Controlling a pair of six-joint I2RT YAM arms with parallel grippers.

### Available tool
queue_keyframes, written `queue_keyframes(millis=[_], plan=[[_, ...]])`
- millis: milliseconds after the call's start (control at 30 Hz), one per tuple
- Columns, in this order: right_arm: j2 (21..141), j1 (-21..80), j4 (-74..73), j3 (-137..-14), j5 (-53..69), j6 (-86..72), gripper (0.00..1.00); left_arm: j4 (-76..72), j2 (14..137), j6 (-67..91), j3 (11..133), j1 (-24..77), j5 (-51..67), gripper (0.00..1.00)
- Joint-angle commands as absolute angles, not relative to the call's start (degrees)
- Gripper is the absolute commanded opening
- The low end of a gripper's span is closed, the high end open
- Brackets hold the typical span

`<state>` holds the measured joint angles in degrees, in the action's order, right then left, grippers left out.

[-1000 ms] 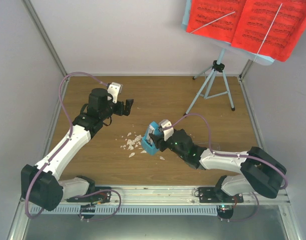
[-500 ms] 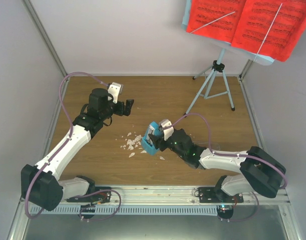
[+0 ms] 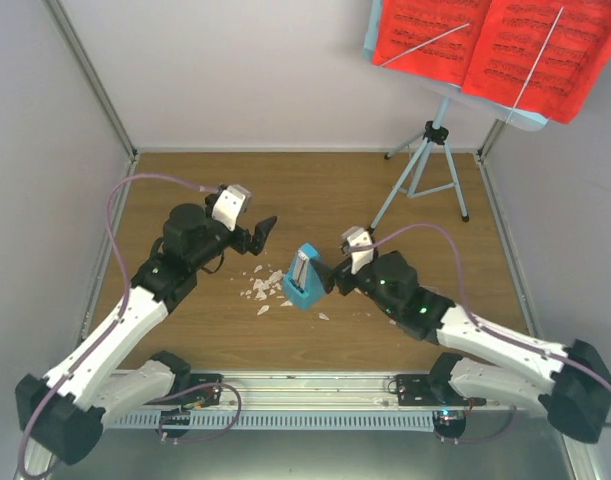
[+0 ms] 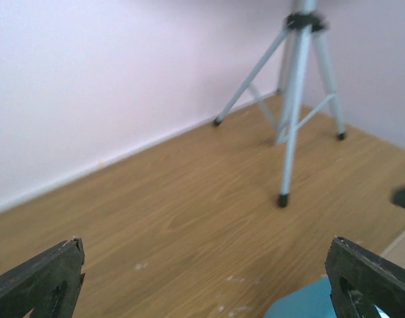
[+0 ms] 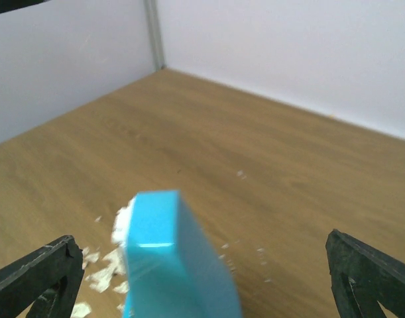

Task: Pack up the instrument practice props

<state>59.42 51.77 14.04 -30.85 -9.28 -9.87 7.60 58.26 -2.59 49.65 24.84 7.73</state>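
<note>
A small blue box (image 3: 302,280) stands on the wooden table among white scraps, free of both grippers. My right gripper (image 3: 335,279) is open just right of it. In the right wrist view the box (image 5: 168,265) rises between the wide-spread fingertips (image 5: 38,277) without touching them. My left gripper (image 3: 260,235) hangs open up and left of the box, with nothing between its fingers (image 4: 40,278); a corner of the box (image 4: 308,303) shows low in that view. The pale-blue music stand (image 3: 428,165) stands at the back right on tripod legs (image 4: 293,106), carrying red sheet-music pages (image 3: 495,45).
White scraps (image 3: 261,288) lie left of the box, also seen as scraps (image 5: 103,265) in the right wrist view. White walls close the table at the back and sides. A metal rail (image 3: 315,385) runs along the near edge between the arm bases.
My right gripper opened, let go of the blue box and drew back to the right. The box now stands alone. My left arm swung right, closer to the box.
</note>
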Motion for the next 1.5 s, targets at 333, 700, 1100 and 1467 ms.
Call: queue_keyframes(millis=[333, 700, 1100, 1467], plan=[[48.0, 29.5, -3.8, -30.0, -1.9, -21.1, 1.0, -7.8, 34.8, 6.7, 25.5, 38.3, 20.0, 0.98], [45.5, 27.5, -3.4, -27.2, 3.2, -26.0, 1.0, -26.4, 44.6, 2.7, 15.5, 40.1, 16.9, 0.86], [41.3, 27.5, -4.3, -24.8, 7.4, -30.1, 1.0, -34.3, 56.5, -5.6, 17.7, 37.3, 21.1, 0.89], [41.0, 27.6, -2.4, -24.0, 8.2, -31.4, 1.0, -33.6, 67.8, -6.5, 24.2, 31.2, 30.5, 0.94]])
